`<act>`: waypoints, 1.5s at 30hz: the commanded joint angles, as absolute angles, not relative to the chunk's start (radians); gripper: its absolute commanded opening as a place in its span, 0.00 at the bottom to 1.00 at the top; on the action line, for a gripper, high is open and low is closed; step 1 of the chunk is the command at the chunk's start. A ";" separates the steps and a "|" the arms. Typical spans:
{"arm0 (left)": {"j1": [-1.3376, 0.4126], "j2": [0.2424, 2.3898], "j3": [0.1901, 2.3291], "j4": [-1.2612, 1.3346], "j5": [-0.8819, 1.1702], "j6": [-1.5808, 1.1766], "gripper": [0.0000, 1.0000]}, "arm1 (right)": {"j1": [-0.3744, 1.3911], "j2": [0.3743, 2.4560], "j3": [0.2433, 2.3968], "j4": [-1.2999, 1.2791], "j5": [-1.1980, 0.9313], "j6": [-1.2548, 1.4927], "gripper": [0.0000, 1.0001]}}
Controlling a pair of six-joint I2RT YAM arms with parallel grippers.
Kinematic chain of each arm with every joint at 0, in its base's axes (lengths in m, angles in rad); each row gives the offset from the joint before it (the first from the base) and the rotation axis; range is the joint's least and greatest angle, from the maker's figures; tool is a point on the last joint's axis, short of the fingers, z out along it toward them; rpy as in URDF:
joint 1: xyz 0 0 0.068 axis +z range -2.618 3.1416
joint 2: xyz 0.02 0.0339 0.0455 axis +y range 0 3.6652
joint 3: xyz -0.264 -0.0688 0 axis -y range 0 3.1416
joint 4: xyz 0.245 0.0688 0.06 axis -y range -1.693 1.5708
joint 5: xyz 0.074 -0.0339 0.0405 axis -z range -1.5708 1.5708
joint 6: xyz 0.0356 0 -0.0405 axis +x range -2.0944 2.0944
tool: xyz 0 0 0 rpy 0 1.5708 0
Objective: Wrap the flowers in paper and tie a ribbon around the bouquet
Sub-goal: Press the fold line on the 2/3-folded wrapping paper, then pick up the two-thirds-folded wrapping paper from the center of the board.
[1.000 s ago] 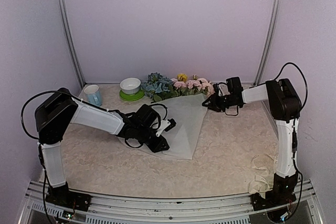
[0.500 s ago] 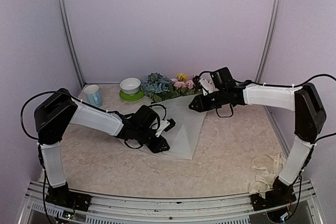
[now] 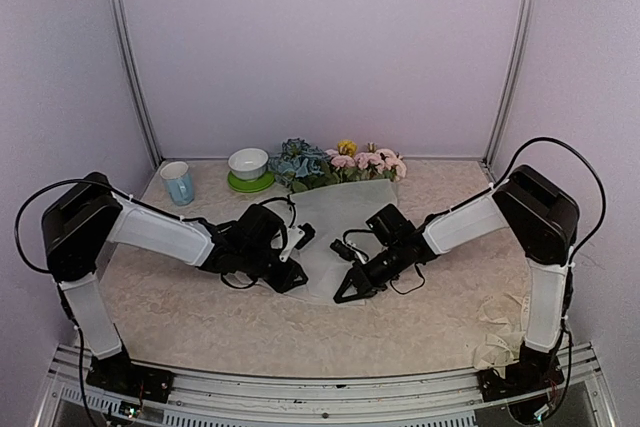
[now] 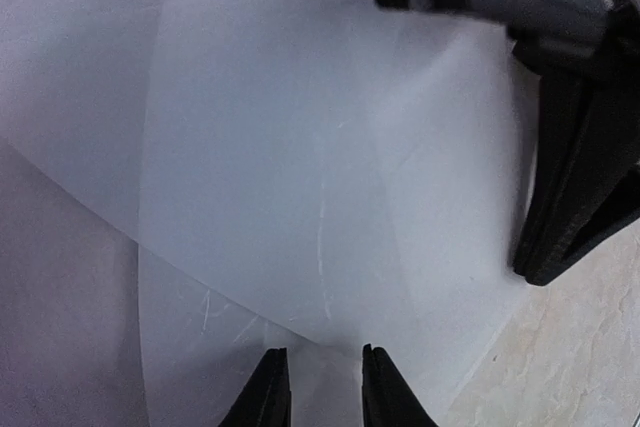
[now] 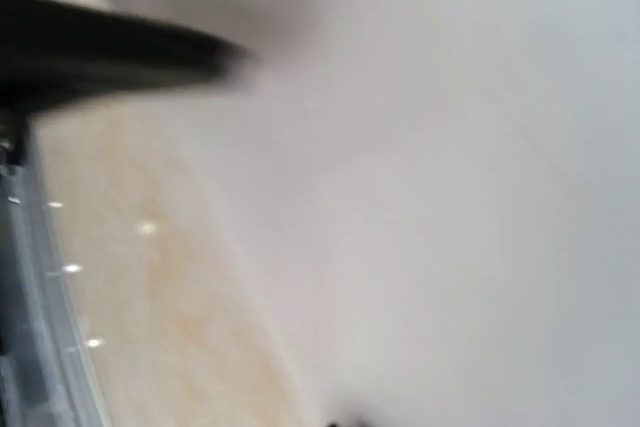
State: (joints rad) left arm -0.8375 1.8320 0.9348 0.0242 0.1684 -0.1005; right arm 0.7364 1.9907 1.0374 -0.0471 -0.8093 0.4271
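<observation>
- My right gripper [image 3: 346, 294] has left the far right corner by the flowers [image 3: 340, 165]. It crossed over the top of the paper [image 3: 335, 217] and now sits low at the paper's near right edge, well apart from the blooms.
- Its jaws, a little apart a second ago, are now closed.
- The pink blooms, partly covered by that arm half a second ago, show in full again.
- My left arm has drawn back towards the left wall, so the left gripper [image 3: 292, 272] has slid a little left on the paper.
</observation>
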 commanded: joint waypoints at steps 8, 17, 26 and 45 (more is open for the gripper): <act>-0.961 1.769 0.912 0.107 0.102 0.074 0.24 | 0.739 2.049 1.038 -0.118 -0.731 0.431 0.00; -0.969 1.897 0.990 -0.109 0.012 0.023 0.20 | 0.739 2.064 1.046 -0.107 -0.719 0.451 0.00; -0.872 1.775 0.838 -0.234 -0.053 -0.275 0.19 | 0.739 2.066 1.043 -0.108 -0.723 0.451 0.00; -0.759 1.355 0.661 -0.342 -0.164 -0.608 0.31 | 0.739 2.057 1.035 -0.108 -0.726 0.427 0.00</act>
